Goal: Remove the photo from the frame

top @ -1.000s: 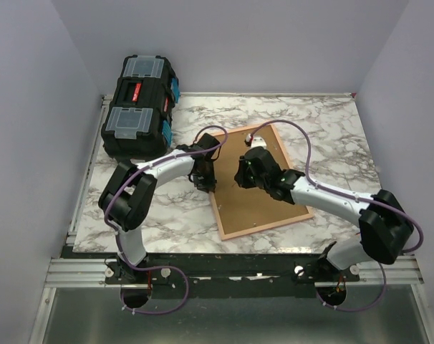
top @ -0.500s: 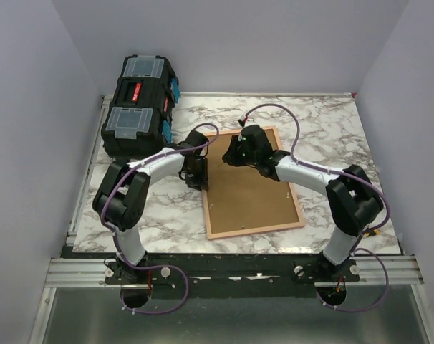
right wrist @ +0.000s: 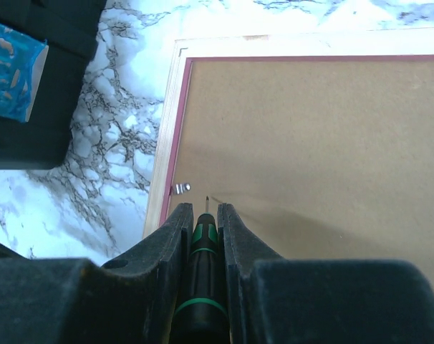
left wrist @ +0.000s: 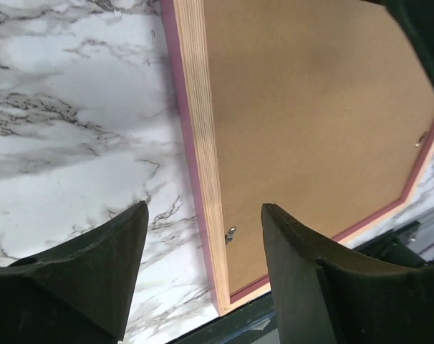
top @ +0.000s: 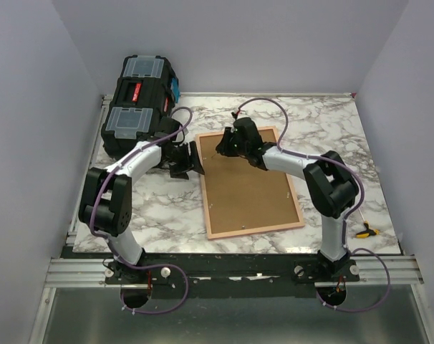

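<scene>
- frame (top: 253, 228) lies flat on the marble worktop (top: 152, 215), roughly centre, brown back side up, pink rim showing around it
- long edges run near to far, far end tilted slightly left
- left fingers (left wrist: 102, 279) spread wide, nothing between them, hovering over the frame's left edge; worktop under one, brown back under the other
- right fingers (right wrist: 167, 251) pinch a screwdriver (right wrist: 203, 265), green-and-black handle, at the frame's far-left corner
- screwdriver tip sits on or just above the brown back, can't tell which, just beside a small metal clip (right wrist: 181, 188) on the left rim
- black toolbox (top: 138, 107) at far left, apart from the frame
- small yellow-and-black tool (top: 365, 231) on the worktop near the right edge, well apart from the frame
</scene>
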Controlling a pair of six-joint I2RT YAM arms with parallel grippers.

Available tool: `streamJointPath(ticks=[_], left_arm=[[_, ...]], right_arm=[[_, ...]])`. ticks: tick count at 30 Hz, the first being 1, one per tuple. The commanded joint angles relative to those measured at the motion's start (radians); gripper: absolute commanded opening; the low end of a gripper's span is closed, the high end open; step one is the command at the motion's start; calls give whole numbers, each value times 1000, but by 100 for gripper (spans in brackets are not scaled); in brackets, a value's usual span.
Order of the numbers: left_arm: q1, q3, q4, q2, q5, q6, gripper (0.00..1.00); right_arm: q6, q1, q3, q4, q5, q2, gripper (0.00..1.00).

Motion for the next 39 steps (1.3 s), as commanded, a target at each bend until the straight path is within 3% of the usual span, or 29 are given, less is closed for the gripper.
streamJointPath(ticks=[1,4,8,12,22,30,39], left_arm=[[39,38,22,53,117,-34,64],[39,41,28,92,123,-85,63],[29,-1,80,115,122,-153,48],[22,-30,85,101,-6,-184,37],[-38,-21,90,133,-38,-201,42],[-44,-8,59,149,-104,-195,32],[-48,3,39,160,-122,-179,14]], right_arm=[[4,-1,79,20,-34,63,1],[3,0,98,10,-38,83,1],[0,1,114,7,-30,98,1],[3,1,133,1,-32,110,1],[-9,2,152,-5,-42,123,1],[-22,3,171,-8,-54,140,1],[-52,16,217,-36,-47,168,1]])
